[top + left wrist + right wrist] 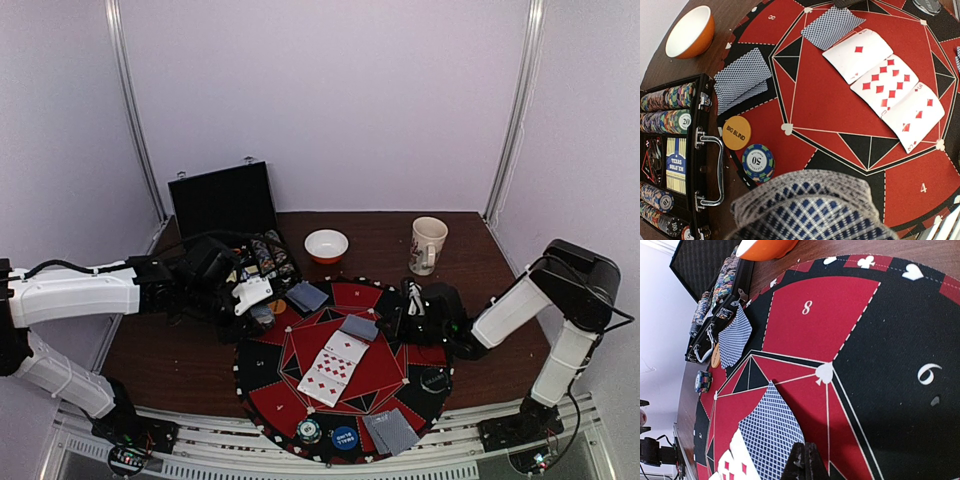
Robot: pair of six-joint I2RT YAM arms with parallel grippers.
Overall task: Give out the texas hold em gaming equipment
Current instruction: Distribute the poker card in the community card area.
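- Left gripper (256,298) is clamped almost shut on a fan of cards (805,210). Their grey-blue checked backs fill the bottom of its wrist view and hide the fingers.
- Just past that fan, a "50" chip (758,162) sits right beside the orange BIG BLIND disc (736,132), both at the edge of the mat (840,125).
- To this hand's left the open case (700,150) lies with its handle towards the mat and rows of chips inside.
- Farther out from it there's a face-down pair (742,77) on the mat's rim. Ahead and to the right are three face-up diamond cards (885,85), overlapping in a row.
- Beyond those lies a single face-down card (832,25), with the orange bowl (690,31) farthest off on the wood.
- Right gripper (805,462) has its dark fingers pressed together with a card's edge between them, low over the mat. That single face-down card stretches from its tips to the left.
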